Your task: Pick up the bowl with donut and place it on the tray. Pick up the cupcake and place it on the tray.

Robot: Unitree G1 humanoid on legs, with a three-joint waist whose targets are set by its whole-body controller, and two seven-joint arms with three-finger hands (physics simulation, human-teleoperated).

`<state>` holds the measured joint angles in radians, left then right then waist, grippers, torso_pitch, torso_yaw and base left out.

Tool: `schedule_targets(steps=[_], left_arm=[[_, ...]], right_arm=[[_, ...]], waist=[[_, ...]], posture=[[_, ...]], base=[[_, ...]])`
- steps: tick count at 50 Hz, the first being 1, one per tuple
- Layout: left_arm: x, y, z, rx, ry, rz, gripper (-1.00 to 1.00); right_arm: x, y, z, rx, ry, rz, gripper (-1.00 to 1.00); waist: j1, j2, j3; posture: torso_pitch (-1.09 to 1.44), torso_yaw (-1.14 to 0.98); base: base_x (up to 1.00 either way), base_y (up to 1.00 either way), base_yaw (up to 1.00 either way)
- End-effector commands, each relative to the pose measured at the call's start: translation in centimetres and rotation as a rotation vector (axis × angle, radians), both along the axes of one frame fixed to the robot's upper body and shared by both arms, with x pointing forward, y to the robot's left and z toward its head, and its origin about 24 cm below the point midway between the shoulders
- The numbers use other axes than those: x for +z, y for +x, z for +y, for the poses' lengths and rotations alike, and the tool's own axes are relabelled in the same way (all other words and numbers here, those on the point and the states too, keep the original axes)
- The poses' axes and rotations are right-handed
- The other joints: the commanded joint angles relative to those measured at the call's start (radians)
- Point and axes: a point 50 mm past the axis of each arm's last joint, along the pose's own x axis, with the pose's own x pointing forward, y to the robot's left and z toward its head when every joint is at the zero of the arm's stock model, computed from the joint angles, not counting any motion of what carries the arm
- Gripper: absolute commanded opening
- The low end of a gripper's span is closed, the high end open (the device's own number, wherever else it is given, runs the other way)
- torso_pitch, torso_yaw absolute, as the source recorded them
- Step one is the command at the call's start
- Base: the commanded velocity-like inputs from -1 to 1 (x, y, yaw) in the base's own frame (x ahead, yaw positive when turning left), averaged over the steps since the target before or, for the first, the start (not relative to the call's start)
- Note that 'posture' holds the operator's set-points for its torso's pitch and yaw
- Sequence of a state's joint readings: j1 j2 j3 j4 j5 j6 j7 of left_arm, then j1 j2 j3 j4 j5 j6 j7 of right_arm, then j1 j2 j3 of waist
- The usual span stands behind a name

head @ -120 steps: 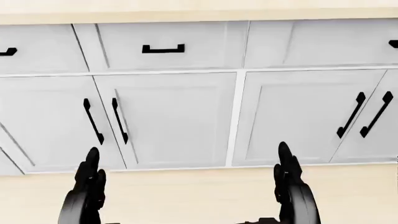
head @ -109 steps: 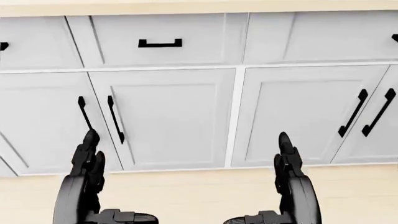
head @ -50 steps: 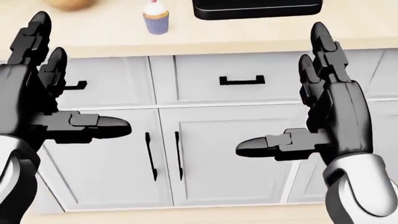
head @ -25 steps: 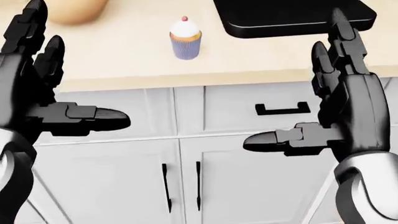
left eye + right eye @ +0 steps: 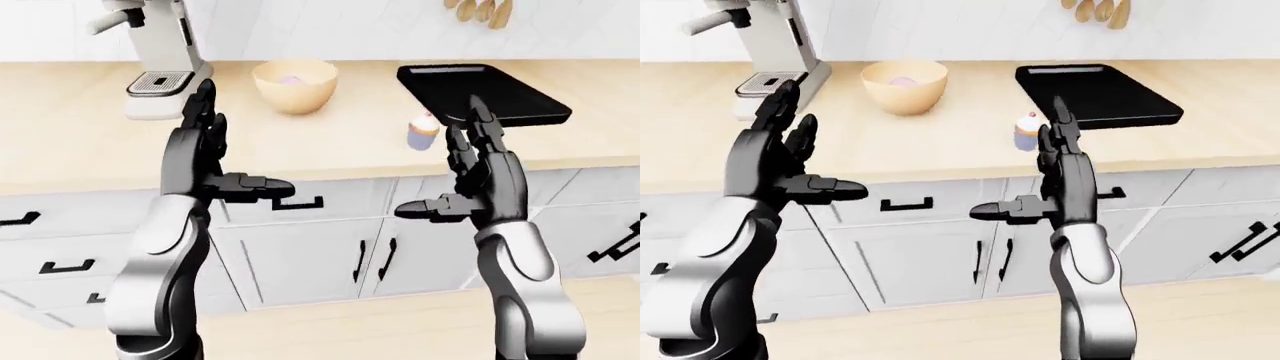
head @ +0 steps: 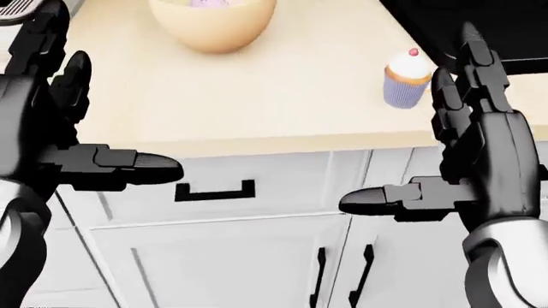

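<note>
Left-eye view first: both arms up over the white cabinets (image 5: 300,255), short of the tabletop (image 5: 80,150). Left robot hand (image 5: 205,161) with fingers spread wide and thumb sticking sideways, gripping nothing. Right robot hand (image 5: 480,169) same deal, fingers pointing up, thumb out to the left, nothing held. Tan bowl (image 5: 295,86) with the pinkish donut (image 5: 291,79) inside, parked toward the far edge of the tabletop, near the middle. Black tray (image 5: 480,94) to its right, running from the far edge toward the near one. Cupcake (image 6: 405,78) just beside the tray's near-left corner, upright, closer to the near edge, right next to the right fingers in head view. White coffee machine (image 5: 160,52) off near the far-left corner.
</note>
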<state>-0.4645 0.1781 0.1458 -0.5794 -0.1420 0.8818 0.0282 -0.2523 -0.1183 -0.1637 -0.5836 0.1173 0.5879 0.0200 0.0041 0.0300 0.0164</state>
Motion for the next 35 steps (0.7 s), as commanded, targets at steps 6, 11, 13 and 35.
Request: schedule_targets(steps=[6, 11, 13, 35], left_arm=[[1.4, 0.0, -0.1, 0.002, 0.012, -0.069, 1.00], [1.6, 0.1, -0.2, -0.003, 0.020, -0.072, 1.00], [1.6, 0.2, -0.4, -0.008, 0.024, -0.072, 1.00], [3.0, 0.5, -0.4, -0.007, 0.051, -0.089, 1.00]], right_arm=[[1.9, -0.2, 0.1, -0.009, -0.007, -0.113, 1.00], [2.2, -0.3, -0.1, -0.022, 0.012, -0.128, 1.00], [1.9, -0.2, -0.2, -0.026, 0.016, -0.122, 1.00], [2.1, -0.3, 0.2, -0.007, 0.006, -0.116, 1.00]], waist=[[0.006, 0.007, -0.009], [0.015, -0.006, 0.005], [0.015, -0.006, 0.005], [0.024, -0.090, 0.021]], posture=[[0.00, 0.00], [0.00, 0.00], [0.00, 0.00], [0.00, 0.00]], base=[[0.00, 0.00, 0.00], [0.00, 0.00, 0.00], [0.00, -0.13, 0.00], [0.00, 0.00, -0.55]])
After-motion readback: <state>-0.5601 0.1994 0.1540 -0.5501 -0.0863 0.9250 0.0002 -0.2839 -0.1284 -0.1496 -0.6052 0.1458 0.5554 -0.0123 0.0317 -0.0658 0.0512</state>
